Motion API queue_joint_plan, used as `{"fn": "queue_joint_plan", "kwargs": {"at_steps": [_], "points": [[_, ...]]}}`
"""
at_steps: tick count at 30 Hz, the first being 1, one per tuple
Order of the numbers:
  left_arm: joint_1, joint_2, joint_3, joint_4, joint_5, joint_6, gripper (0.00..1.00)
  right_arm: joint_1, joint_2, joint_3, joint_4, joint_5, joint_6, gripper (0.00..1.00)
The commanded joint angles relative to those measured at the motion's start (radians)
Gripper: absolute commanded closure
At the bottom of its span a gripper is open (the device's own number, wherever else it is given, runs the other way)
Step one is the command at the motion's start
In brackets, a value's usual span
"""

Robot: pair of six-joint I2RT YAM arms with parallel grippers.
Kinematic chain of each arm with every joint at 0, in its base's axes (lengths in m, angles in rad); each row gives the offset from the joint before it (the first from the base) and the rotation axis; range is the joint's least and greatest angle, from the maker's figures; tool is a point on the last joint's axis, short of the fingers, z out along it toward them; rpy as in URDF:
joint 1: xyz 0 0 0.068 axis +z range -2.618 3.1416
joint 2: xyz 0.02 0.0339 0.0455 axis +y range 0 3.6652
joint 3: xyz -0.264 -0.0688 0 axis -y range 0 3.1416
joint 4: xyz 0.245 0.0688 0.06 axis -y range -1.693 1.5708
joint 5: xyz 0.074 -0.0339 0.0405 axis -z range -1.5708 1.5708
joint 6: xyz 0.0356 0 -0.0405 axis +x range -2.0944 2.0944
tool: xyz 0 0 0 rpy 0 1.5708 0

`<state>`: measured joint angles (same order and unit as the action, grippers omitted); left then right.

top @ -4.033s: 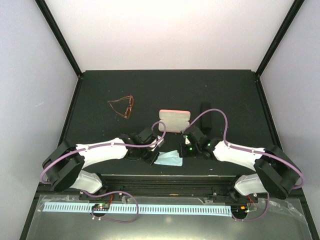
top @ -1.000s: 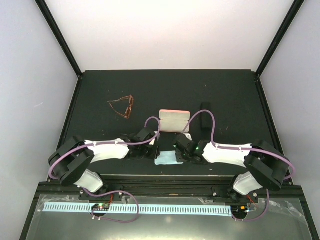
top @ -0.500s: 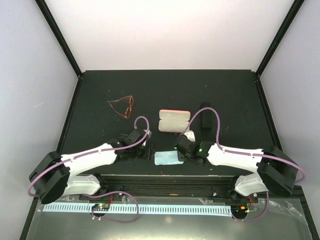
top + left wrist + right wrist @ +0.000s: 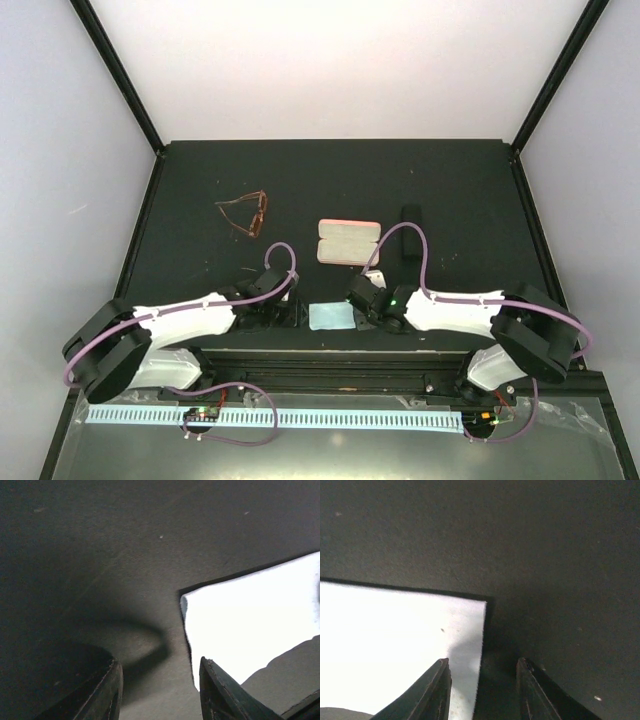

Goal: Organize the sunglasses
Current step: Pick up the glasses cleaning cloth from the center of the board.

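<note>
**A:** From above, the sunglasses were spotted at the back left of the counter. The frame was amber, the arms were seemingly unfolded, and the pair lay well apart from both robot arms.

**B:** A pink case was noted lying open mid-counter, with a black case just beside it. Down at the near edge, a light blue cloth was flanked by both sets of jaws.

**A:** Over to the left wrist. The left jaws were seen parted with nothing grasped, and the cloth's corner lay just by one finger.

**B:** Right wrist now. The right jaws were likewise released, and the cloth's edge ran between the fingers, unpinched.

**A:** The cloth was judged to be the step in hand. A low, flat approach would be called for, so that only the edge is nipped.

**B:** Agreed, and both sides would best be raised together, so nothing is dragged or stretched. A second pair could not be made out.
</note>
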<state>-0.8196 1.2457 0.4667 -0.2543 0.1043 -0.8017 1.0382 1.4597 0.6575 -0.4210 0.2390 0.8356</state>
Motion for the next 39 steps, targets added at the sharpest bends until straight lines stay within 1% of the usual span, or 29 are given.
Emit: {"fn": "queue_joint_plan", "kwargs": {"at_steps": [1,5,7,11,16,21,25,28,33,36,39], "points": [[-0.001,0.029,0.000,0.050,0.061,-0.034,0.57,0.005,0.020,-0.006,0.054,-0.022,0.006,0.64],[-0.002,0.086,0.018,0.040,0.051,-0.045,0.60,0.004,0.051,-0.006,0.070,-0.035,0.006,0.71],[-0.001,0.116,0.030,0.043,0.064,-0.050,0.63,0.005,0.065,-0.008,0.075,-0.039,0.008,0.77],[-0.004,0.163,0.043,0.040,0.089,-0.055,0.67,0.005,0.074,-0.021,0.088,-0.052,0.008,0.81],[-0.006,0.193,0.046,0.044,0.102,-0.054,0.72,0.005,0.071,-0.032,0.103,-0.062,0.014,0.90],[-0.006,0.235,0.061,0.048,0.116,-0.042,0.75,0.005,0.067,-0.030,0.106,-0.060,0.015,0.96],[-0.007,0.262,0.071,0.040,0.112,-0.035,0.76,0.005,0.067,-0.029,0.109,-0.058,0.017,0.99],[-0.008,0.275,0.076,0.030,0.102,-0.030,0.80,0.005,0.068,-0.029,0.111,-0.058,0.016,0.99],[-0.009,0.264,0.079,0.018,0.076,-0.022,0.98,0.005,0.054,-0.027,0.111,-0.048,0.020,0.99],[-0.009,0.249,0.094,0.011,0.059,-0.006,0.98,0.005,0.029,-0.026,0.116,-0.023,0.018,0.99],[-0.008,0.228,0.127,-0.005,0.030,0.024,0.98,-0.009,-0.011,-0.036,0.175,-0.014,-0.019,0.99]]}}
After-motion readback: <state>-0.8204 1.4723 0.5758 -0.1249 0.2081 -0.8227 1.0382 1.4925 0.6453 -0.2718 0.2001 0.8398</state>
